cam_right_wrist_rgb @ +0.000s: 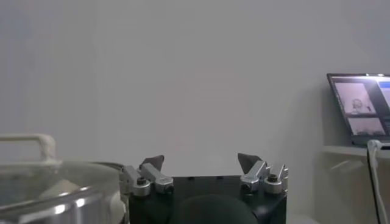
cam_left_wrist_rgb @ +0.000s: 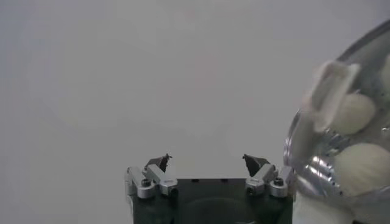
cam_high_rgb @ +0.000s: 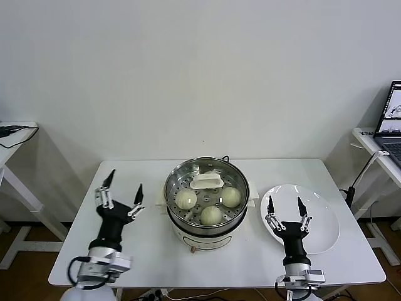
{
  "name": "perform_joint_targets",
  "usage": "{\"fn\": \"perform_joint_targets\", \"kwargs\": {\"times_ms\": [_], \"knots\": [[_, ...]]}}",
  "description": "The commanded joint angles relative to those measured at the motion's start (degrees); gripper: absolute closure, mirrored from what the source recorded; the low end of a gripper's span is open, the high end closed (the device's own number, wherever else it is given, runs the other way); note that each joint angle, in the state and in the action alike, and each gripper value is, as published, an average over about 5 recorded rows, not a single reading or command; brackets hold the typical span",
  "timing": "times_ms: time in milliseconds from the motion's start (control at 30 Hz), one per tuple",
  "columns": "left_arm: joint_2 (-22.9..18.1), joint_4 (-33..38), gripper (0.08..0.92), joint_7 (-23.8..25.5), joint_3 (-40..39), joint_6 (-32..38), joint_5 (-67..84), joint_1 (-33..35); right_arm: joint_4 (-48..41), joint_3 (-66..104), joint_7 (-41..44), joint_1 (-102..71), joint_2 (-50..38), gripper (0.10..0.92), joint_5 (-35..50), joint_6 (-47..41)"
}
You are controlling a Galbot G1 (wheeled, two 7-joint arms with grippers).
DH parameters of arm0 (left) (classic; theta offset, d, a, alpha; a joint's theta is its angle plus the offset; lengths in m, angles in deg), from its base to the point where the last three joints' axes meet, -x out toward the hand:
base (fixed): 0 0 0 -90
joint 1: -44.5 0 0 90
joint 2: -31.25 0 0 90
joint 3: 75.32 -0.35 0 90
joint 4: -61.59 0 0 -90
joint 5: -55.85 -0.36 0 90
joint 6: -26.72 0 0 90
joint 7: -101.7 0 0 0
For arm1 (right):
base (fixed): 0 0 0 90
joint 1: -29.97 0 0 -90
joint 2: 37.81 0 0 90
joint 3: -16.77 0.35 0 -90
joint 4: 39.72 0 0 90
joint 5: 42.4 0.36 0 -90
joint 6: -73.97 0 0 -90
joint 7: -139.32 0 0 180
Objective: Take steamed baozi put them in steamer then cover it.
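Steamed baozi (cam_high_rgb: 186,199): three visible, all inside the one steamer (cam_high_rgb: 207,233) at table (cam_high_rgb: 144,257) centre, glass lid (cam_high_rgb: 207,181) on it. One empty plate (cam_high_rgb: 322,219) sat right. Left gripper (cam_high_rgb: 123,184) and right gripper (cam_high_rgb: 285,205) were both fully spread, holding and touching nothing.

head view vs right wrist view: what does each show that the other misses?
Head view only: the empty flat white plate, the white table, three off-white round baozi visible inside the steamer, and the left pincer, open, left of the steamer.

Right wrist view only: nothing distinct.

Both: the round stainless-steel steamer with its white-handled glass lid on, the right pincer, open, over the plate, and the laptop on the side desk.
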Motion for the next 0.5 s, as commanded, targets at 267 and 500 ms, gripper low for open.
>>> {"fn": "perform_joint_targets", "kwargs": {"times_ms": [267, 500], "knots": [[-5.15, -4.47, 0.177, -3.28, 13.26, 13.76, 23.88, 6.11, 3.53, 0.06, 0.25, -0.17, -0.3, 0.203, 0.43, -3.39], [-5.27, -5.17, 0.177, -3.24, 12.73, 14.33, 24.0, 6.13, 3.8, -0.13, 0.6, -0.34, -0.09, 0.203, -0.49, -4.29]]}}
